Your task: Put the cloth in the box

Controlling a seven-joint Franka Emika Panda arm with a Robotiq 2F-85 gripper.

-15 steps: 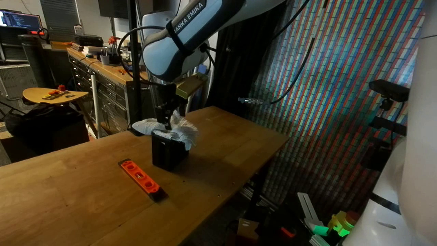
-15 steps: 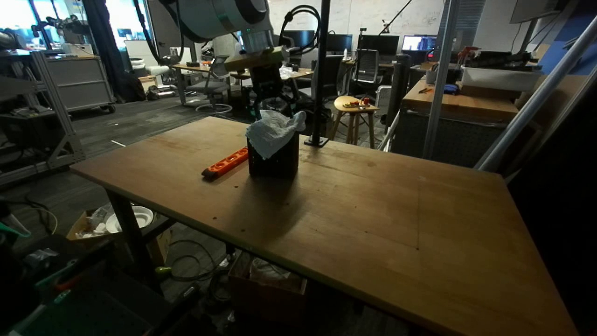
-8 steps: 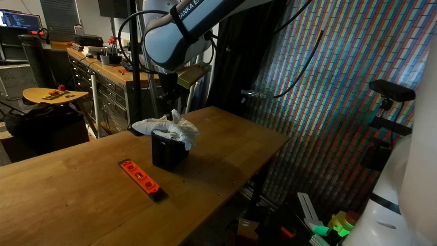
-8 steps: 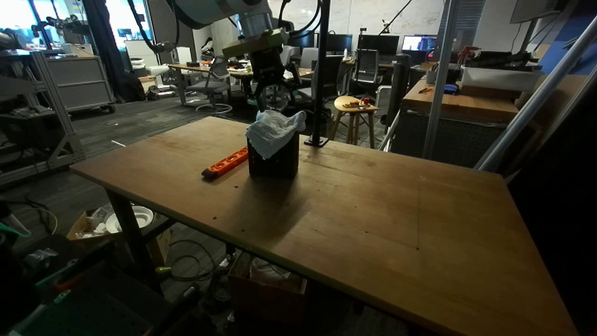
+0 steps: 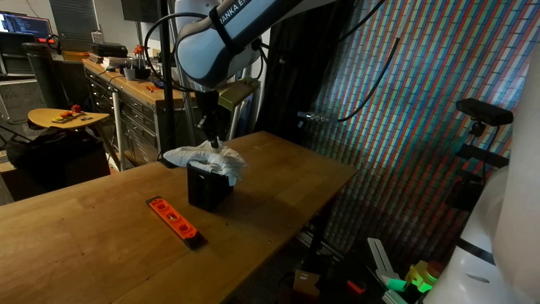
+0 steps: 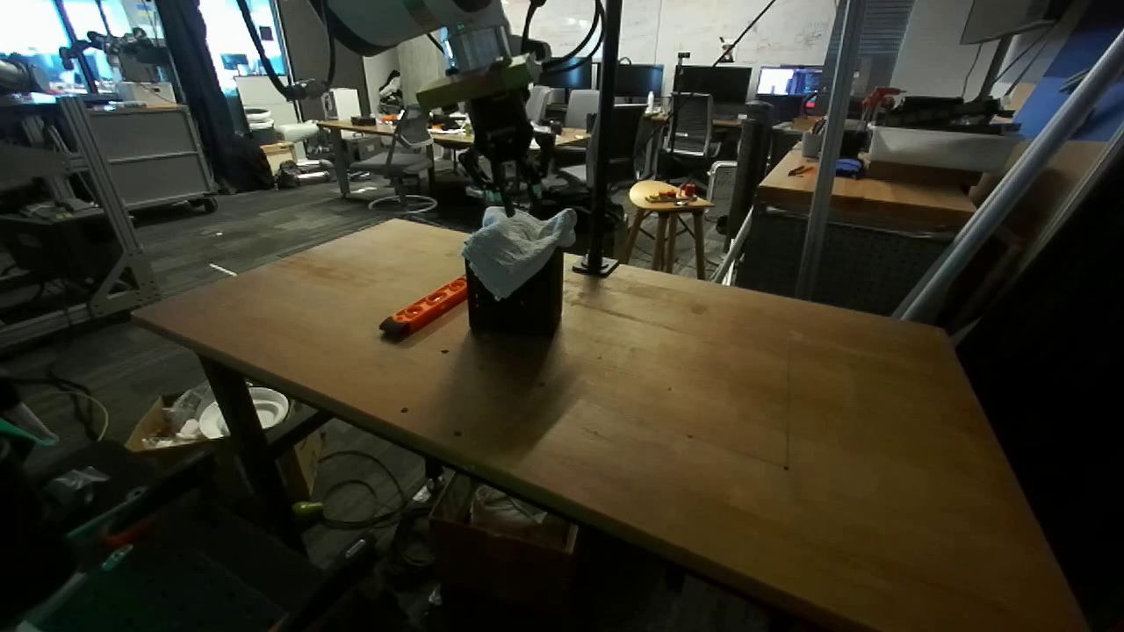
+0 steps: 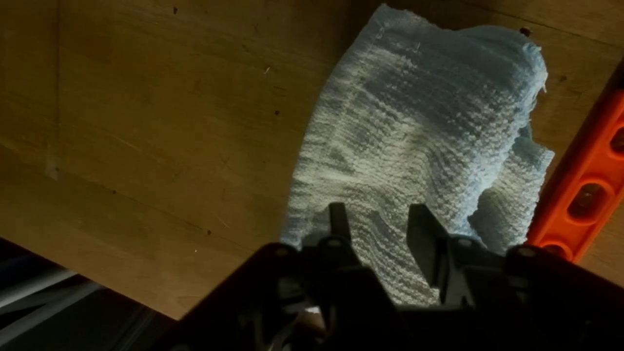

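Note:
A pale blue-white cloth (image 5: 206,158) lies bunched over the top of the black box (image 5: 205,191), with folds hanging past its rim. Much of the opening is covered by it, as an exterior view of the cloth (image 6: 516,250) also shows. My gripper (image 7: 378,208) points down over the cloth, fingers part-way apart, and cloth surface shows in the gap between them. In both exterior views the fingertips are right at the cloth's top; whether they touch it I cannot tell. The box is hidden under the cloth in the wrist view.
An orange level (image 5: 174,220) lies on the wooden table (image 5: 105,236) beside the box. A black upright pole (image 6: 606,158) stands at the table's edge close to the box.
The gripper first rose a little from the cloth. Since then its fingers have drawn closer together, over the cloth's top fold. The box and level have stayed put.

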